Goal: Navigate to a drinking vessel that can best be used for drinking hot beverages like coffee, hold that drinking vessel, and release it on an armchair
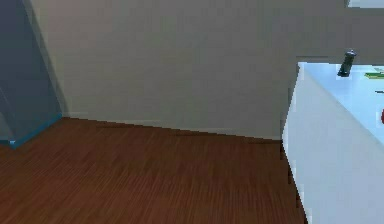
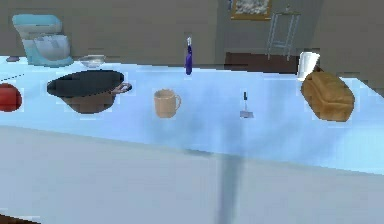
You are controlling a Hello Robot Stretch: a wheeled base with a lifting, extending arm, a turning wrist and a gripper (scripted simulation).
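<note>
A tan mug stands upright near the middle of a long pale countertop in the arm side view, its handle turned to the view's right. A dark round pan lies just to its left, and a small grey utensil lies to its right. The counter's white end rises at the forward view's right.
On the counter are a light blue stand mixer, a small bowl, a red thing, a blue bottle, a bread loaf and a white roll. A dark small object stands on the counter's end. Brown wood floor runs to a grey wall.
</note>
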